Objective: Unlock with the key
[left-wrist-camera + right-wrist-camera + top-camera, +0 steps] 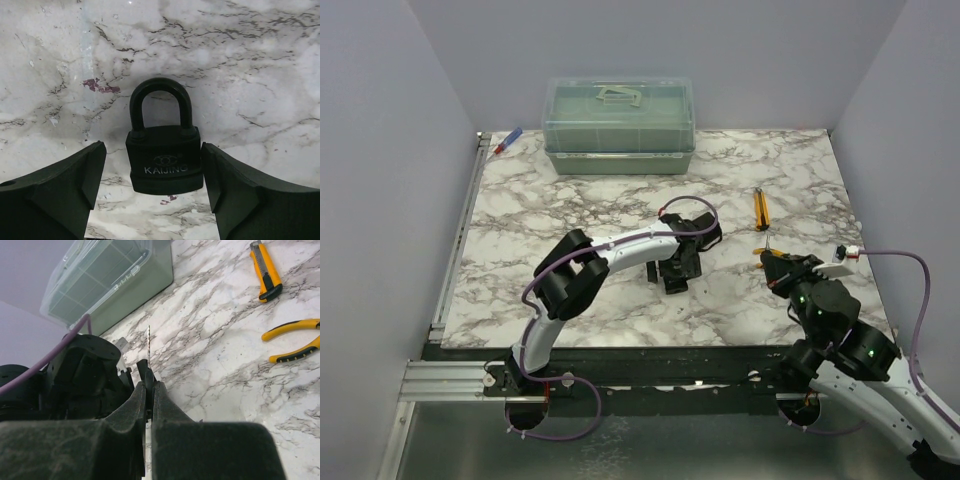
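Observation:
A black padlock [164, 160] marked KAIJING lies flat on the marble table [240, 60], shackle pointing away and closed. My left gripper [152, 152] is open, with its fingers [65, 185] on either side of the lock body; the right one is almost touching it. My right gripper [149, 385] is shut on the key [148, 371]. The key's black head is pinched between the pads and its thin shaft sticks out forward. In the top view the right gripper [770, 262] hovers to the right of the left gripper [678, 270], well apart from it.
A yellow utility knife [266, 270] and yellow-handled pliers [295, 340] lie just ahead of my right gripper. A translucent green lidded box [620, 125] stands at the back. A red and blue pen [507, 142] lies at the back left corner. Grey walls enclose the table.

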